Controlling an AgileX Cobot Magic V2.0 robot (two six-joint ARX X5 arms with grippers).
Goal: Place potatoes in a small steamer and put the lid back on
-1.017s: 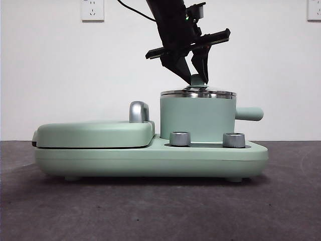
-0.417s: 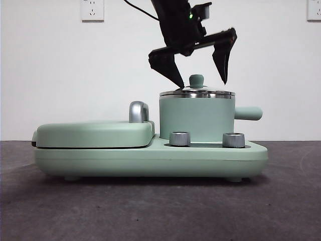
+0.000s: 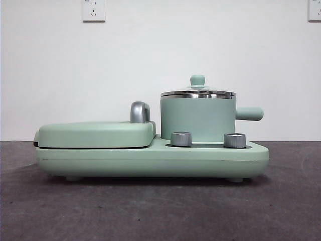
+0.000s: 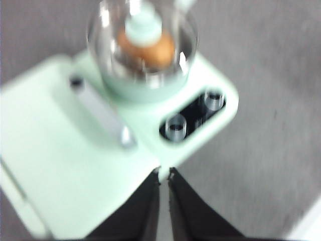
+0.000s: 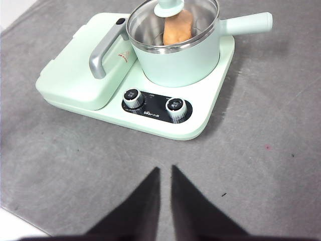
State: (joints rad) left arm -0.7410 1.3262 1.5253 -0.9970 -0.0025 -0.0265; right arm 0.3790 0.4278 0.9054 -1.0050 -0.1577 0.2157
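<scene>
The steamer (image 5: 178, 55) sits well beyond the right gripper (image 5: 164, 173), whose jaws are nearly together, empty. The lid (image 5: 173, 22) covers it, potato (image 5: 178, 27) inside. The left gripper (image 4: 164, 173), likewise closed and empty, hovers high up, clear of the cooker.

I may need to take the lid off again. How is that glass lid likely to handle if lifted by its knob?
The lid looks like rigid glass with a steel rim, so probably breakable if dropped. Its small rounded knob may slip in narrow jaws. Held only there, it could swing or tilt while leaving the steamer.
</scene>
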